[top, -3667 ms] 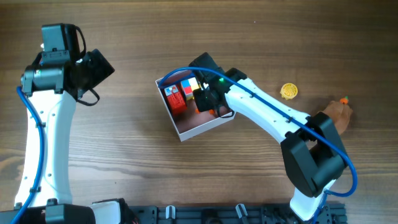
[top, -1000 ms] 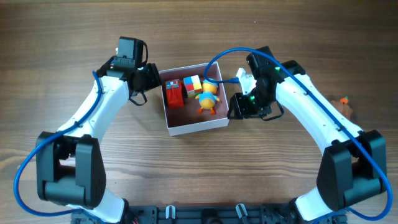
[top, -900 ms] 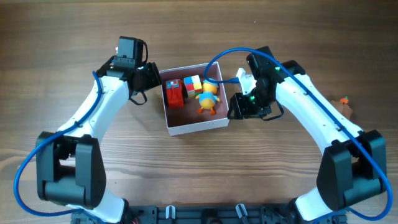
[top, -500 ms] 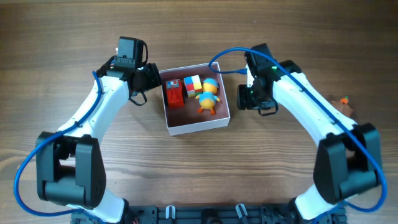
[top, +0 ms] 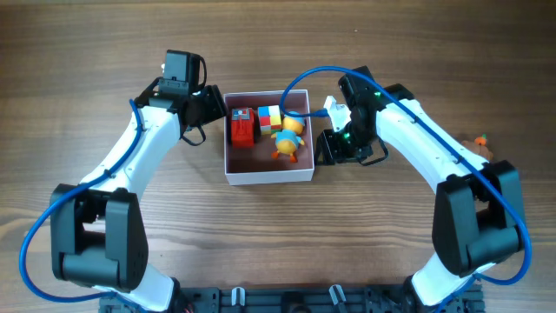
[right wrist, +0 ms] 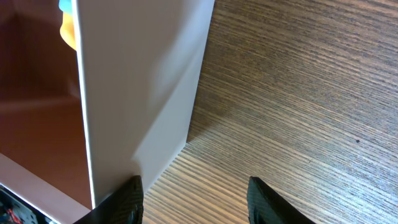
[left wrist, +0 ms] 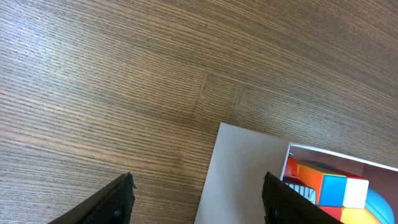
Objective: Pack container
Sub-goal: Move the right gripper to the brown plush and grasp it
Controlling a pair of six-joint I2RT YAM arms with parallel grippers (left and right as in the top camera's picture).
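The container [top: 261, 172] is a square white-walled box with a pink floor, mid-table. Inside it lie a red toy [top: 241, 127], a multicoloured cube [top: 269, 116] and an orange-and-blue figure [top: 289, 137]. My left gripper [top: 210, 106] is open at the box's upper left corner; in the left wrist view its fingers [left wrist: 198, 198] are both outside the white wall [left wrist: 242, 171]. My right gripper [top: 327, 144] is open against the box's right wall, which shows in the right wrist view [right wrist: 140, 93] with one finger beside it [right wrist: 194, 200].
A brown toy with an orange tip [top: 478, 144] lies at the table's right side, partly behind my right arm. Black fixtures run along the front edge [top: 295, 300]. Bare wood surrounds the box.
The box has been squared up from a tilted pose and shifted slightly left. My right gripper has moved back in against its right wall. My left arm has held still for the last second.
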